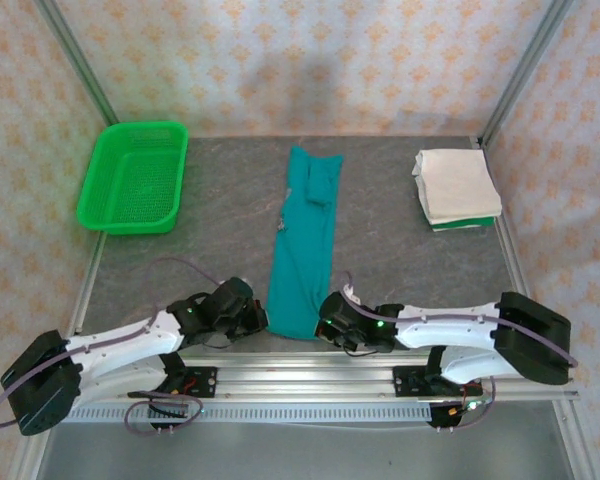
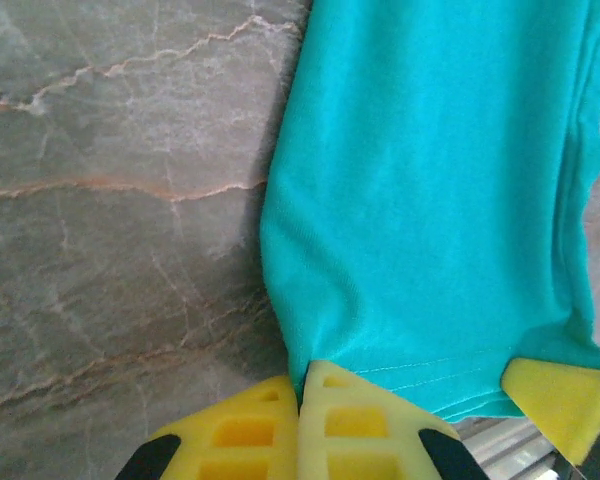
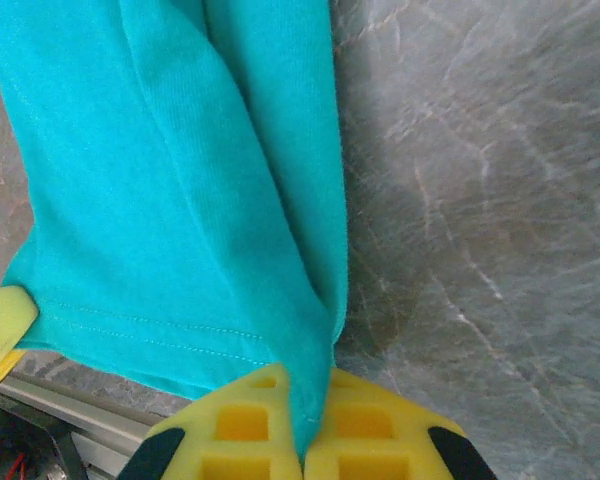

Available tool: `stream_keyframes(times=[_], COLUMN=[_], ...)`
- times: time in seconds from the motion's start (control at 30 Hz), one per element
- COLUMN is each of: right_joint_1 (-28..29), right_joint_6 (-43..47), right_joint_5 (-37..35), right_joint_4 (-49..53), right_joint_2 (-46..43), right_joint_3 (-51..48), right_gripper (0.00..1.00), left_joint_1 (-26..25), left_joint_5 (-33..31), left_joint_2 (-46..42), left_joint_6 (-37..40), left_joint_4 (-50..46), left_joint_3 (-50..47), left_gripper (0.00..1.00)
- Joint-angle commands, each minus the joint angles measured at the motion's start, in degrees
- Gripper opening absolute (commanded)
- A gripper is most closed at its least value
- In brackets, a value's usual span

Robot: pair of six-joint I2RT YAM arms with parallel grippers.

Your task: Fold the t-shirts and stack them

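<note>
Left claw (image 2: 300,392) clamped on the teal t-shirt (image 1: 305,240) at its near-left hem corner, right claw (image 3: 305,405) on the near-right; both arms low, reaching inward. T-shirt strip mid-worktop (image 1: 210,250). Green basket (image 1: 145,127) far left, folded t-shirts (image 1: 457,188) far right.

You've got the teal t-shirt (image 1: 302,240) folded lengthwise into a narrow strip, lying flat mid-tabletop (image 1: 400,270) and running from the near edge toward the far side. A flap of cloth lies doubled over on top at the far end. Near hem corners are both clamped: left end effector (image 2: 300,400) on one, right end effector (image 3: 305,425) on the other. Far right is the stack of folded t-shirts (image 1: 457,185), white ones on top and a green one (image 1: 467,224) at the bottom.
</note>
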State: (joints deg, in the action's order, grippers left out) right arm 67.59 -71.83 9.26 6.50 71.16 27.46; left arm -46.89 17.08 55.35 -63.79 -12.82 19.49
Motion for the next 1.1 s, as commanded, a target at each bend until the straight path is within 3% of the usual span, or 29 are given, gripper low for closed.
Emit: stream_keyframes(times=[0.0,0.23,0.43,0.7,1.07], right_joint_1=[-0.54,-7.39,-15.17,-23.59,-30.24], right_joint_6=[0.92,11.20,20.08,33.23,39.11], right_joint_5=[-5.11,-3.55,-0.59,2.23,4.08], right_joint_4=[4.38,9.07,10.83,14.33,11.70], right_joint_2=[-3.10,-5.03,-3.66,5.18,15.40], right_joint_3=[0.27,6.37,11.73,21.77,30.46], right_gripper=[0.00,0.00,0.00,0.00,0.00], left_joint_1=[-0.06,3.32,8.70,14.77,18.32], left_joint_5=[-3.87,-5.45,-8.17,-5.83,-8.30], left_joint_2=[-1.34,3.34,12.17,22.79,31.81], left_joint_6=[-0.51,4.23,12.97,20.26,24.05], left_joint_4=[-6.01,-7.99,-13.48,-10.93,-10.80], left_joint_3=[2.58,10.65,24.00,33.99,44.20], left_gripper=[0.00,0.00,0.00,0.00,0.00])
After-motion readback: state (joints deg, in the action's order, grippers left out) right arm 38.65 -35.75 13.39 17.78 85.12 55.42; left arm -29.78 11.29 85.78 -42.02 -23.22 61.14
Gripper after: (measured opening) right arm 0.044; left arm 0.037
